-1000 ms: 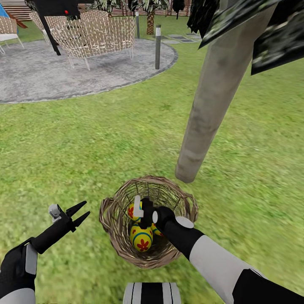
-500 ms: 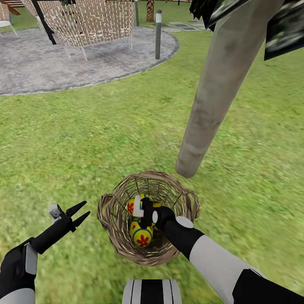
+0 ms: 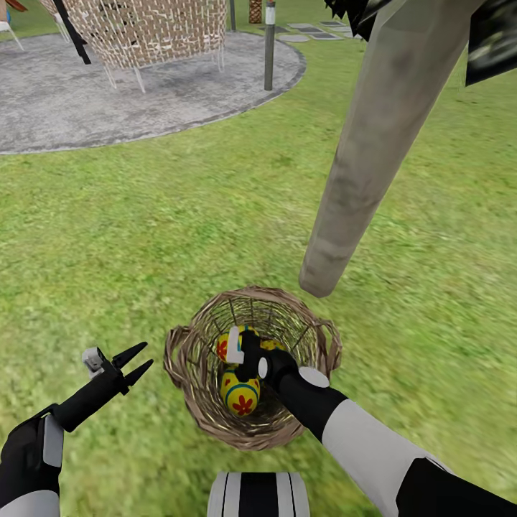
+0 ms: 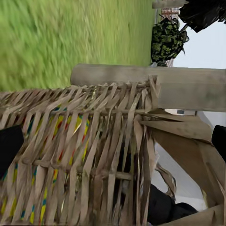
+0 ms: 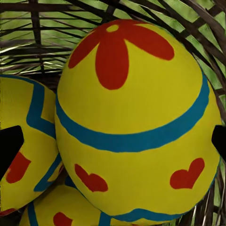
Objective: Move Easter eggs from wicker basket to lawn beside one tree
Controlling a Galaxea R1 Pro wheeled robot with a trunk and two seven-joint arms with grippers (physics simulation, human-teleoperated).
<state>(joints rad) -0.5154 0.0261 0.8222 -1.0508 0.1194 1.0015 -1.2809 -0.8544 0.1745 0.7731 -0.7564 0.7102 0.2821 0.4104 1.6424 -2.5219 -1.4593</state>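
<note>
Reaching down into the basket (image 3: pixel 188 366) with the right gripper (image 3: pixel 244 350), fingers spread wide and unclenched, gripping nothing. Showing, in the right wrist view, one egg (image 5: pixel 136 122) sitting squarely between the two dark fingertips (image 5: pixel 9 148), long axis running up and down the view, flower end turned toward the wicker wall, hearts nearer the camera. Counting three eggs, all lying inside the basket: a second (image 5: pixel 26 155) pressed against the first one's side, a third (image 5: pixel 61 212) tucked beneath both. Seeing in the head view one egg (image 3: pixel 241 392) resting low with a red flower facing up, another (image 3: pixel 225 346) peeking out beside the gripper, the third mostly hidden by the wrist. Standing on the lawn (image 3: pixel 143 237), the single basket sitting just beside the base of one tree (image 3: pixel 359 165), trunk rising pale and slanted across the view. Hovering to the basket's left, apart from it, the left gripper (image 3: pixel 134 365), fingers parted and empty, looking in its wrist view at the woven basket side (image 4: pixel 80 155) with the trunk (image 4: pixel 141 75) behind.
</note>
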